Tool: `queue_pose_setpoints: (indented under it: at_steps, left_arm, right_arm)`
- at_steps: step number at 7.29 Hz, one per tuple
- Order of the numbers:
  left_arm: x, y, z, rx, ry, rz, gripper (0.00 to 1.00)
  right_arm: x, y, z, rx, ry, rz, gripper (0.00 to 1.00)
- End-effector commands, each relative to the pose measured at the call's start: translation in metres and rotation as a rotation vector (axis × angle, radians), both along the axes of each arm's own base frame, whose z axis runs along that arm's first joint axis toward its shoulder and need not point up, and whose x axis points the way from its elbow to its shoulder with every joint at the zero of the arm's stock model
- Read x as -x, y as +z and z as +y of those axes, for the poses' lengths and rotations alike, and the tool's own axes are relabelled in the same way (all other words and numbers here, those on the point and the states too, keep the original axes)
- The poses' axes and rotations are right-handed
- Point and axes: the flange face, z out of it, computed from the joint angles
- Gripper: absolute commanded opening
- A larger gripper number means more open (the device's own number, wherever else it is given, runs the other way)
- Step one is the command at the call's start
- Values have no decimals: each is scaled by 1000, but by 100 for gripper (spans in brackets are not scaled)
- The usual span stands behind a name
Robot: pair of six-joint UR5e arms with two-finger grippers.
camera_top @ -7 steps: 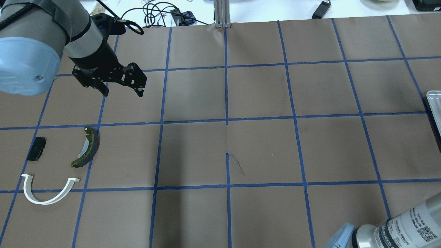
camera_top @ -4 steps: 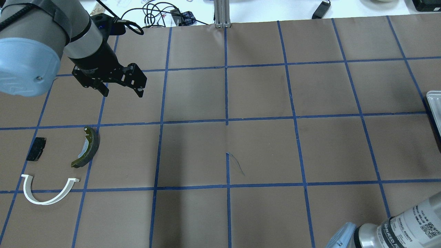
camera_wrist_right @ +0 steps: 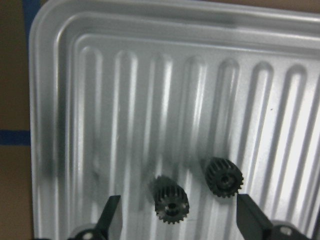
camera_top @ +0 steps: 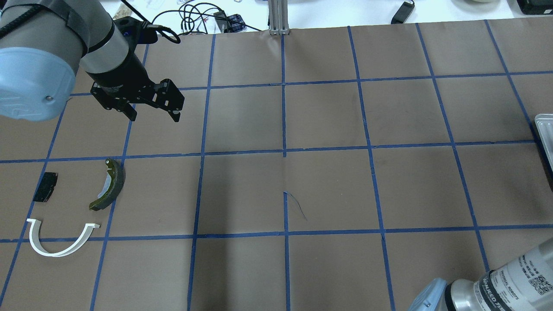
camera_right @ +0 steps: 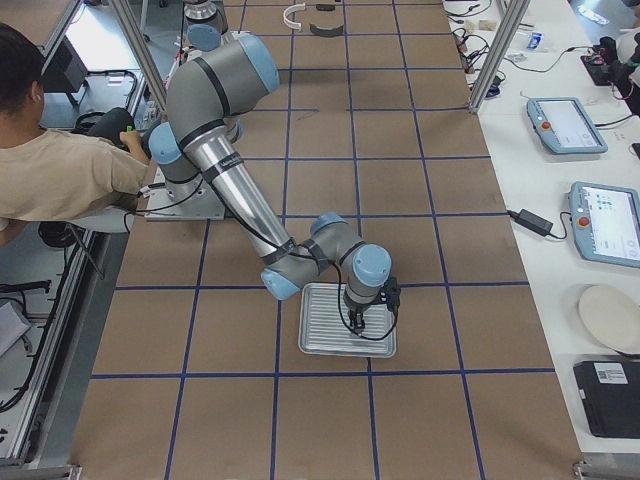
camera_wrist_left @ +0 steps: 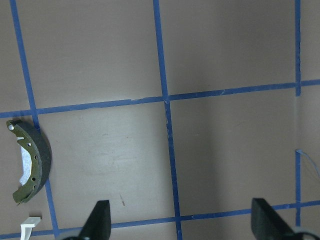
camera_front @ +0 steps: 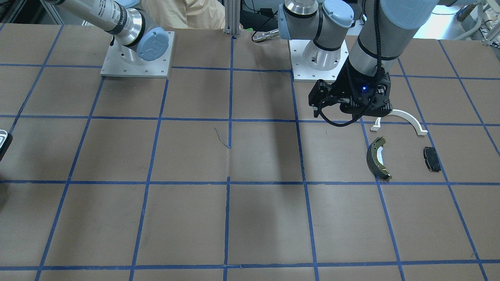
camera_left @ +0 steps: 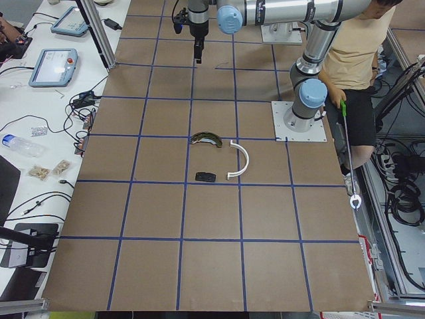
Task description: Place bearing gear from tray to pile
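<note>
The tray (camera_top: 546,128) (corner only) runs off the overhead view's edge.

Robotics lab (teach pendants (camera_right: 605,222), taped-grid table (camera_top: 328,116)).

One change noted, and it is small. My right forearm (camera_top: 514,278), coming in at the worktop's near right corner, has risen a little in the overhead view. Its upper outline now meets the right edge higher than a second ago, a creep rather than a jump. A shade less bare worktop shows between it and the tray (camera_top: 544,131).
</note>
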Motion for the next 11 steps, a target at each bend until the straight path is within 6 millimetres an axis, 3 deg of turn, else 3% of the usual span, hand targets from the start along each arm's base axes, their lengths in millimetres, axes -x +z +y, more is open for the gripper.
queue_pose_setpoints:
  at_steps: [1,11]
  left_arm:
    - [0,0,0,0,0,-1,100]
    - [0,0,-1,5,1,-1,100]
  right_arm:
    - [1,-3,0,2,-2,3,69]
    - [0,1,0,-3,-7,2,23]
